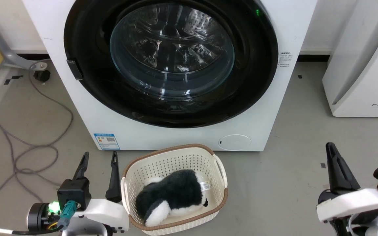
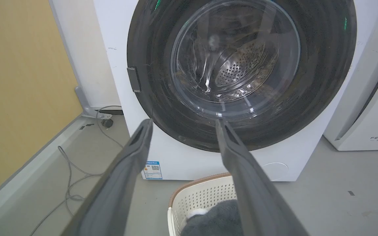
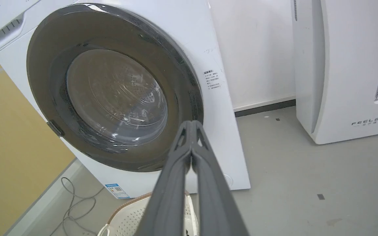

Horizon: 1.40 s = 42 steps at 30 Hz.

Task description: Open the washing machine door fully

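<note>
Looking down from the head camera, I find my left gripper (image 1: 99, 154) nearest to me, in front of the washing machine (image 1: 87, 108) and toward its left corner. Its claw is released: the two dark fingers stand apart with nothing between them. In the left wrist view the same gripper (image 2: 183, 124) frames the lower rim of the washing machine door (image 2: 241, 65) between its tips, apart from it.

My right gripper (image 1: 330, 147) rests in front of the machine, out past its right corner. Its claw is clenched on nothing, and the right wrist view shows its fingertips (image 3: 189, 131) pressed together.

Between the two grippers, just in front of the machine, a cream perforated basket (image 1: 172, 149) with a brown rim sits on the grey floor. A black-and-white plush toy (image 1: 172, 196) lies in it.

Beyond the basket, the washing machine door (image 1: 171, 55) fills most of the machine's front. It is a glossy black disc with a clear glass centre, lying flat against the cabinet, and the steel drum shows through the glass. A small dark latch (image 1: 74, 69) sits at the door's left edge. A blue label (image 1: 107, 141) marks the machine's lower left, and a round cover (image 1: 235, 142) its lower right.

A grey cable (image 1: 28, 154) trails over the floor to the machine's left. A white appliance (image 1: 366, 65) stands to its right.
</note>
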Tool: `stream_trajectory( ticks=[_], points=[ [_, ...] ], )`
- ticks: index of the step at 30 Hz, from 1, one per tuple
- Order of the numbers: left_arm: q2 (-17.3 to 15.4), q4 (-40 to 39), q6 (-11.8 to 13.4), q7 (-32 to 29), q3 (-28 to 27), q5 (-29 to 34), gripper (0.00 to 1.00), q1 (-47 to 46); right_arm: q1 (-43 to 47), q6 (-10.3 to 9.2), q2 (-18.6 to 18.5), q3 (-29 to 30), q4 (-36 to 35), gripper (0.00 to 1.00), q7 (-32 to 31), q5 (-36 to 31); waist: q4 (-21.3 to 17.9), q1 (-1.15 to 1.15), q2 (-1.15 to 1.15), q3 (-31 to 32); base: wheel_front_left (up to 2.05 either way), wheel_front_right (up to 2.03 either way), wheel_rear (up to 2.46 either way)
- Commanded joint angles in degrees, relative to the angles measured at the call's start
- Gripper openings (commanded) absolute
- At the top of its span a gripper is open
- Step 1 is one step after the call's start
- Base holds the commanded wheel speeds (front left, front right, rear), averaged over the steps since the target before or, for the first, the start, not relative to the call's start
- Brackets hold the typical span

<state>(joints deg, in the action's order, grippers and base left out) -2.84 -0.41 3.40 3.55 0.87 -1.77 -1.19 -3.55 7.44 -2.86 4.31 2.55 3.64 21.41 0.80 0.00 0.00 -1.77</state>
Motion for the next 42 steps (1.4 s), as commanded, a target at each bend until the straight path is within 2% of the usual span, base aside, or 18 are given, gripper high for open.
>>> stream_trajectory(
  ticks=[1,14,23,42],
  points=[
    [0.0,-0.5,0.4,0.6,0.0,-0.3,1.00,-0.8,-1.6,0.01,0.0,0.5,0.8,0.00,0.5,2.4,0.1,0.00,0.00,-0.3,0.00,0.00,0.00],
    [0.0,-1.8,1.7,2.1,0.4,-1.1,1.00,-3.5,-13.7,0.02,-3.0,4.6,9.2,0.00,-0.1,16.3,1.5,0.00,0.00,-4.6,0.00,0.00,0.00],
    [0.0,-2.7,2.6,3.1,1.0,-1.6,1.00,-4.9,-22.4,0.02,-5.5,6.4,15.0,0.00,0.4,23.1,2.7,0.00,0.00,-7.6,0.00,0.00,0.00],
    [0.0,-5.3,4.7,5.4,1.7,-2.7,1.00,-8.2,-43.9,0.03,-10.5,2.9,28.7,0.00,0.2,31.6,5.0,0.00,0.00,-14.8,0.00,0.00,0.00]
  ],
)
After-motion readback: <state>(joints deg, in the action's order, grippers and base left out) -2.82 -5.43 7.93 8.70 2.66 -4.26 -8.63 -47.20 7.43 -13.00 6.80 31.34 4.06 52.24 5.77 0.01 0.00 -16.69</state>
